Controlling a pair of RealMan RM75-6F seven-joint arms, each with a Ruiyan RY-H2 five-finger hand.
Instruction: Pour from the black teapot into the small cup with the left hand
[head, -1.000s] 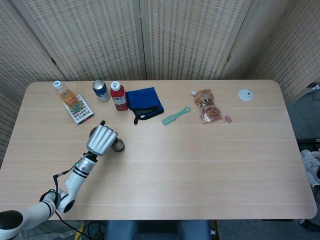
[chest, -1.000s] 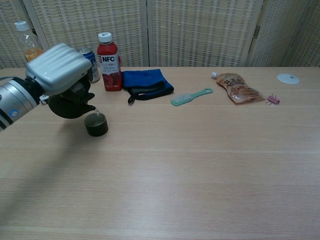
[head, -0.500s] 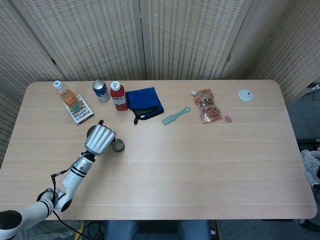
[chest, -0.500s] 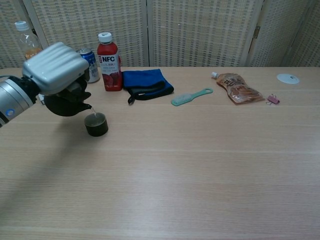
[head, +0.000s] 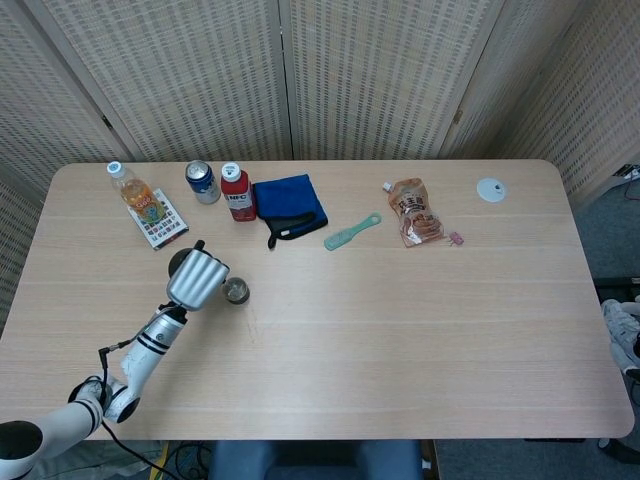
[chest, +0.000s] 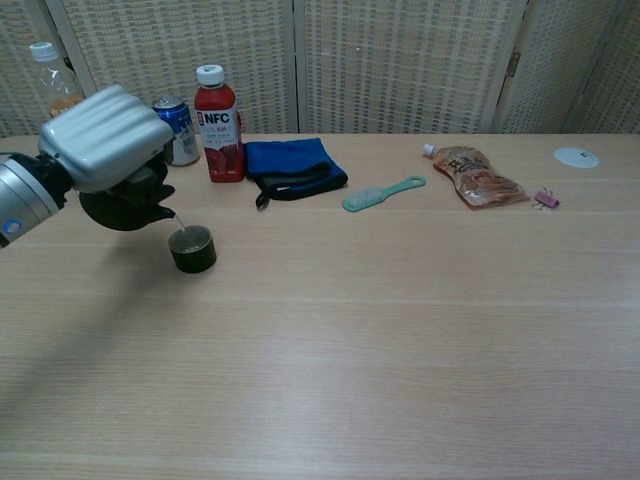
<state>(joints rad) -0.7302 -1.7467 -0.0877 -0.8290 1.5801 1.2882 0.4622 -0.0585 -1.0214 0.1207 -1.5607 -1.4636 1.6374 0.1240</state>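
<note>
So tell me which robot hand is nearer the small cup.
Left. The left robot hand holds the black teapot just left of the small cup, spout over its rim. The right robot hand shows in neither view.

The head view looks steeply down from high above the near edge of the table (head: 400, 340), far enough back to take in the whole tabletop and the woven screens (head: 380, 70) behind it. The chest view sits lower, but well above the table, facing down across the surface toward the same screens, and stands much closer, so the table fills the frame and its near edge is cut off. Both views share the far row of things: the red bottle (head: 237, 192) (chest: 218, 124), the blue cloth (head: 289, 203) (chest: 290, 163), the green brush (head: 351, 232) (chest: 384, 194) and, at left, the left hand (head: 198, 279) (chest: 105, 138).
</note>
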